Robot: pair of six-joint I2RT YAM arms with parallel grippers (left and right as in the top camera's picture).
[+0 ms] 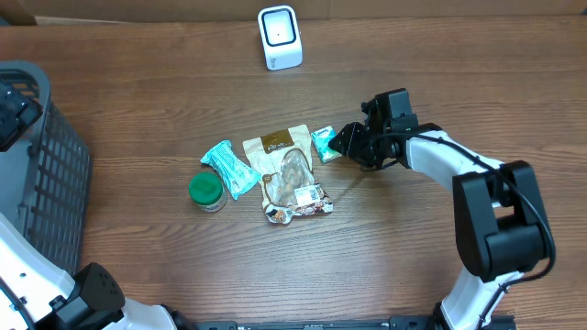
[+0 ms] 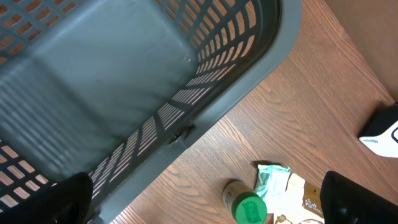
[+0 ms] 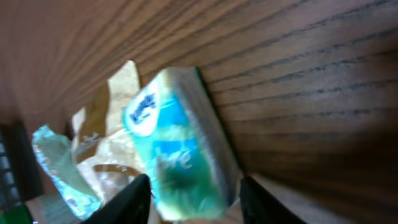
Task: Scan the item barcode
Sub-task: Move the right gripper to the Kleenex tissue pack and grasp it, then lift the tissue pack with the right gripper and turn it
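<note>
Right arm [image 1: 451, 163], right half of overhead frame: white rounded links are alternating with boxy black joint housings, and a thin dark cable is running along the white link. Right gripper [image 1: 341, 145] is showing all black, with a blocky black camera housing sitting behind it. Left arm [image 1: 27, 266], lower left corner: a white link is meeting a round black joint. Left wrist view: fingers [image 2: 69, 198] are showing as matte black, rounded tips in the bottom corners.

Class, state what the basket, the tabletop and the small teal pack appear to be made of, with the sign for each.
Basket: grey moulded plastic, matt, slotted walls. Tabletop: wood or wood-look laminate, visible grain. Teal pack: likely thin glossy plastic film, printed, soft rounded edges.
</note>
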